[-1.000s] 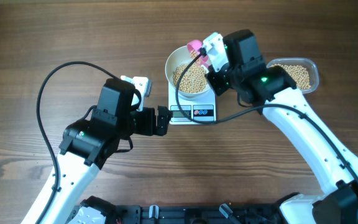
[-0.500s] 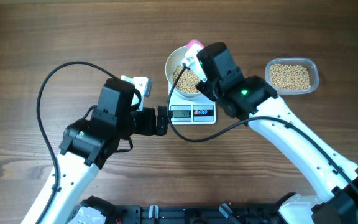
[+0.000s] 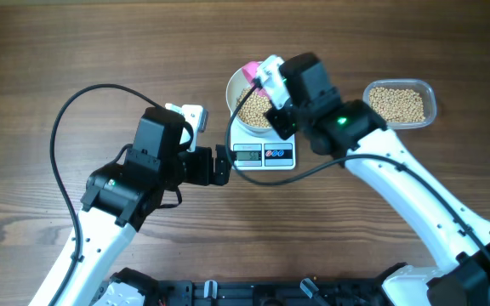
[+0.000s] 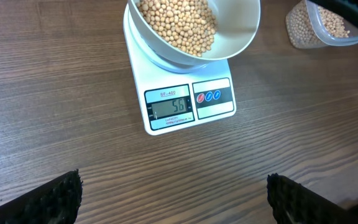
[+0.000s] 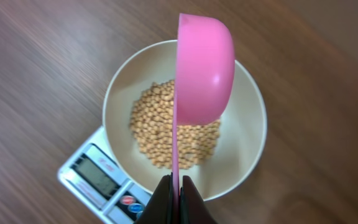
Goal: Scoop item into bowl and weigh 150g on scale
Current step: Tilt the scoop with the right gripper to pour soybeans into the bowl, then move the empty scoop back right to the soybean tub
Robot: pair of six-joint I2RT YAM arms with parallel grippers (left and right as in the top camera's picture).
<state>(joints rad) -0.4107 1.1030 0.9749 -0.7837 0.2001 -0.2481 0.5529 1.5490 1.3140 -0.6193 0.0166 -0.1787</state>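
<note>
- R gripper (image 5: 174,186): jaws are pressed together, pinching the thin handle (image 5: 175,149) of the pink scoop (image 5: 204,68). The scoop is held out ahead of the fingertips, turned on edge, cup bulging to the right in the wrist view.
- Beans (image 5: 160,124) are seen directly below the scoop, heaped in the white bowl (image 5: 244,149). The bowl is seated on the scale (image 5: 95,177), whose display edge lies nearer the wrist than the bowl does.
- More beans are held in a clear tub (image 3: 398,104), off to the side of the R arm, well apart from the scoop.
- L gripper (image 4: 174,186): fingers (image 4: 48,202) are spread wide w/ nothing between them. Scale & bowl lie ahead of it, untouched.
- Display (image 4: 169,107) is read as a two-digit figure, exact digits not certain. The target is judged not yet reached, so more scoops are prob. needed.
- Beans: small, hard, round, dry, so judged to roll & bounce freely. They can't be pinched, only carried in the scoop, which is best kept level when loaded & tipped low over the bowl centre.
- Scoop: judged light, stiff plastic, prob. smooth. The thin handle may twist in the pinch, so it is best taken w/ its flat faces against the pads.
- Bowl: judged rigid & smooth, heavier the fuller it is. It is only resting on the scale, so a knock from the scoop could shift it & upset the reading. If it is moved, the rim is the place to take it.
</note>
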